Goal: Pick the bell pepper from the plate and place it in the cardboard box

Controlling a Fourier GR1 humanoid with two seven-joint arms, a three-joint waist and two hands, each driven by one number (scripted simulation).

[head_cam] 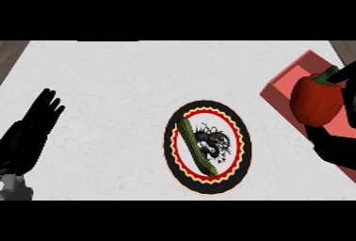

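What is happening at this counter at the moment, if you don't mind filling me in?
The robot's right hand holds a red bell pepper, its fingers curled round it, at the right edge of the view over a pinkish-red box. The pepper is already off the plate, which sits mid-counter with a green cucumber-like vegetable lying on it. The left hand rests open near the left edge, holding nothing. The pepper has not yet been let go.

text: none readable | labels, brands, numbers: none | plate (171, 141): red and cream zigzag rim with a dark drawn pattern at its middle, no letters | pink box (292, 80): plain, unmarked | table (111, 94): plain white
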